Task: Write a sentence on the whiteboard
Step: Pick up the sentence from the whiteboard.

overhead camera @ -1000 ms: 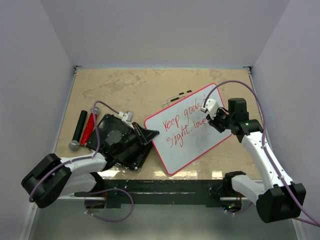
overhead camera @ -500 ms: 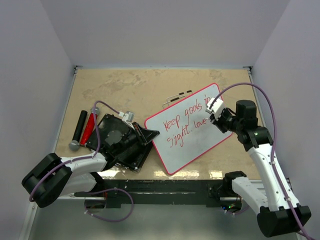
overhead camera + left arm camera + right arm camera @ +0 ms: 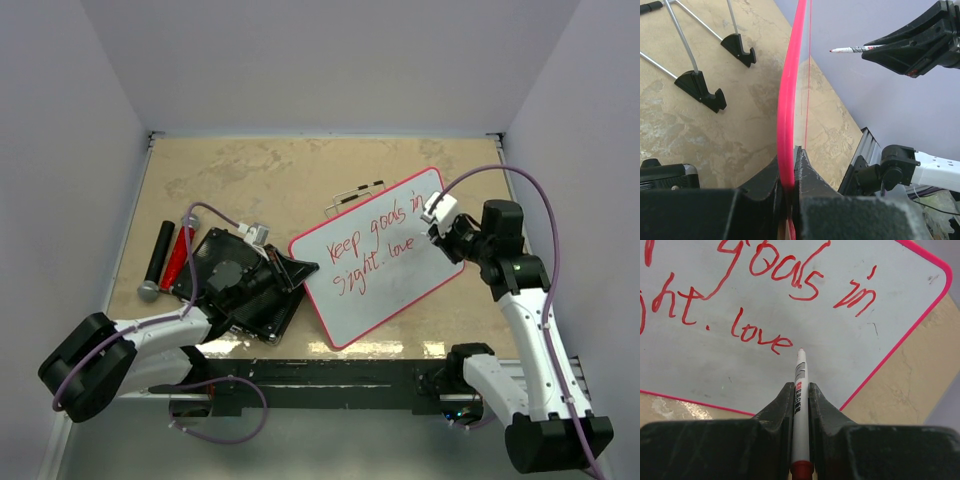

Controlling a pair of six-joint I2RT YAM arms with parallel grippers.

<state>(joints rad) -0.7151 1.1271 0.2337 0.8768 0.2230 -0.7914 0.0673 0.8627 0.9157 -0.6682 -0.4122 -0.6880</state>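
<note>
The whiteboard [image 3: 392,295] was observed from above set askew on the table [image 3: 250,170], its left edge gripped by the left gripper [image 3: 296,268]. The sentence [image 3: 372,248] ran toward the right gripper [image 3: 440,214], the nearer to the last word. In the left wrist view, the red rim was seen edge-on, pinched between closed jaws. In the right wrist view, a marker [image 3: 800,385] was held clamped, its long axis pointing at the blank space just right of "love"; tip contact could not be confirmed.
</note>
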